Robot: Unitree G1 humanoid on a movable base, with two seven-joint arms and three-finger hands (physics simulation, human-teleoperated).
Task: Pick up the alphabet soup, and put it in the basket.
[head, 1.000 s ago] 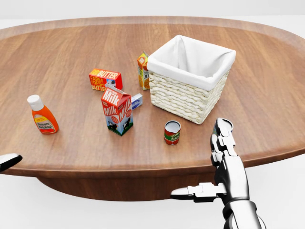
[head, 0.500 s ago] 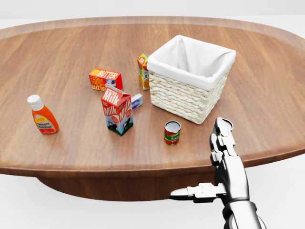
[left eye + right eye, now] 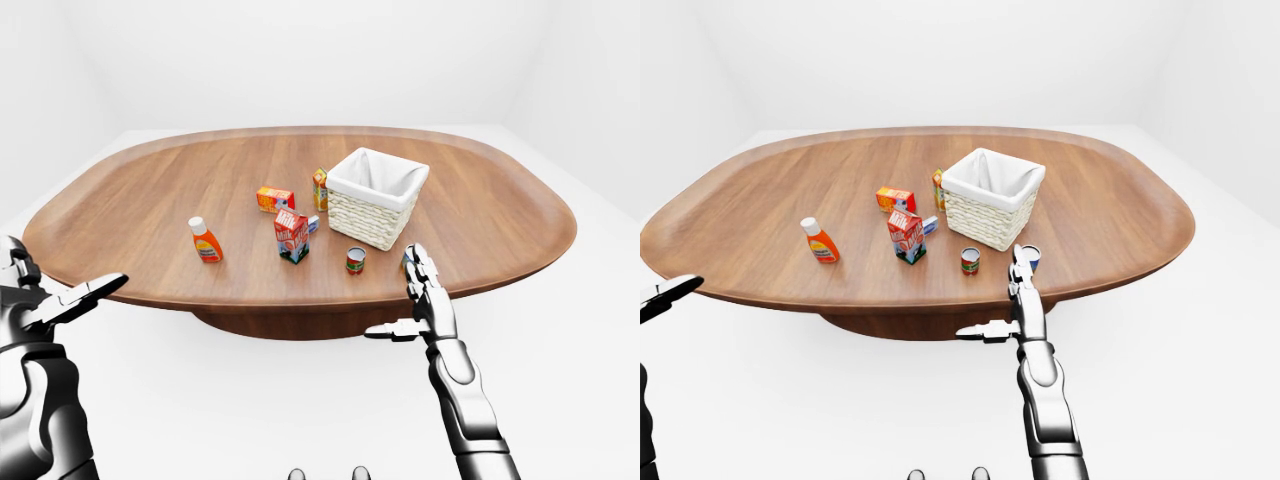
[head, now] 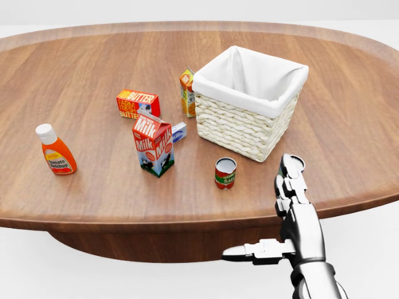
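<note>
A small can with a red and green label (image 4: 225,172) stands upright on the wooden table (image 4: 93,81), just below the white-lined wicker basket (image 4: 248,103). A second can with a blue label (image 3: 1032,257) stands right of it, mostly hidden behind my right hand; its silver top (image 4: 293,163) peeks out at my fingertips. I cannot read which can is the alphabet soup. My right hand (image 4: 288,205) is open at the table's near edge, fingers straight, thumb out to the left. My left hand (image 3: 60,295) is open, far left, off the table.
Left of the basket stand a milk carton (image 4: 153,144), a butter box (image 4: 138,103), an orange juice carton (image 4: 187,92) and a small blue-white box (image 4: 179,131). A ketchup bottle (image 4: 55,150) stands at the far left.
My left hand's tip has dropped out of the lower-left corner of the head view. The right hand and all the objects have stayed put.
</note>
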